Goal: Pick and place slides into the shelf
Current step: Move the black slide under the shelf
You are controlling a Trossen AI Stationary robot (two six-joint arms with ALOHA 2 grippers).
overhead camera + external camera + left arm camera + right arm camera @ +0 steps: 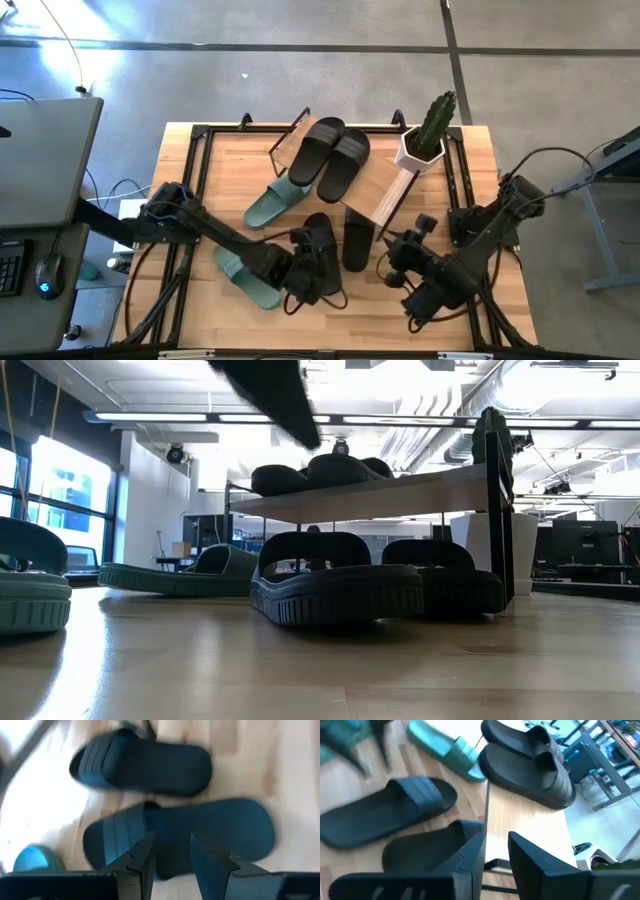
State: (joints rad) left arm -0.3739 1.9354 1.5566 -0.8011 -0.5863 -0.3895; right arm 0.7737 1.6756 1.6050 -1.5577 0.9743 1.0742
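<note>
2 black slides (330, 155) sit on the shelf (385, 185) at centre; 4 lie on the desk (220, 150). Left fingers (142, 865) spread above a black slide (180, 837); right fingers (470, 857) spread, empty, lower right.

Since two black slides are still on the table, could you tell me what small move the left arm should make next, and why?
Probably lower the left claw and close it: its open fingers hang just above a black slide on the table, while the shelf holds only one black pair.
</note>
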